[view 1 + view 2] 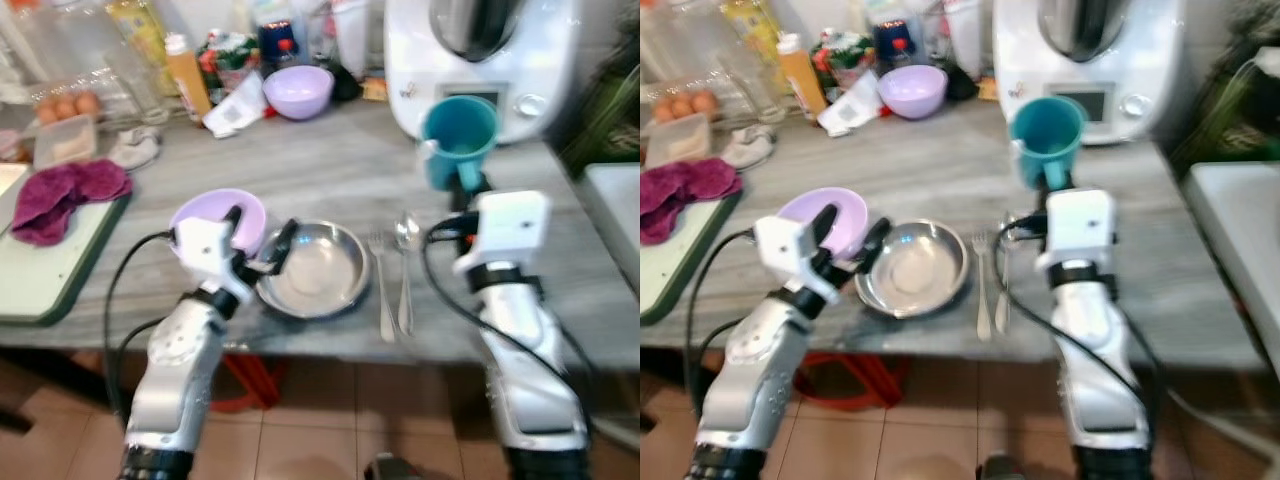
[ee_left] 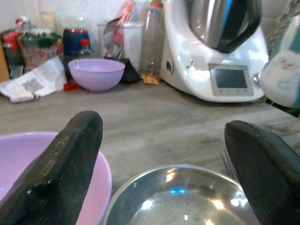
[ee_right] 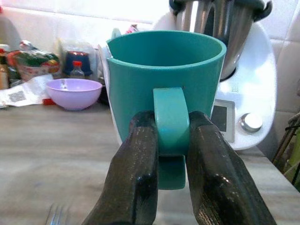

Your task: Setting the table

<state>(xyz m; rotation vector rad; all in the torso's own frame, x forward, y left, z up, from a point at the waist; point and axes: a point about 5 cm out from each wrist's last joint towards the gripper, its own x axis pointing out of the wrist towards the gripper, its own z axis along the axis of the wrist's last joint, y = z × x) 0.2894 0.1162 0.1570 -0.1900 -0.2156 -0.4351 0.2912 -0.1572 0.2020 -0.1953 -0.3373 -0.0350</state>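
My right gripper (image 1: 466,184) is shut on the handle of a teal mug (image 1: 458,140), holding it upright above the grey counter (image 1: 330,165), just beyond a fork (image 1: 384,285) and spoon (image 1: 406,265). In the right wrist view both fingers (image 3: 136,173) clamp the teal mug's (image 3: 164,79) handle. My left gripper (image 1: 262,238) is open, hovering between a lilac bowl (image 1: 212,217) and a steel bowl (image 1: 318,272) near the counter's front edge. Its fingertips (image 2: 70,154) frame the steel bowl (image 2: 178,199) in the left wrist view.
A white kitchen machine (image 1: 480,60) stands at the back right. A second lilac bowl (image 1: 298,90), bottles and packets crowd the back. A magenta cloth (image 1: 65,195) lies on a green-edged board (image 1: 40,285) at the left. An egg box (image 1: 65,125) sits behind it.
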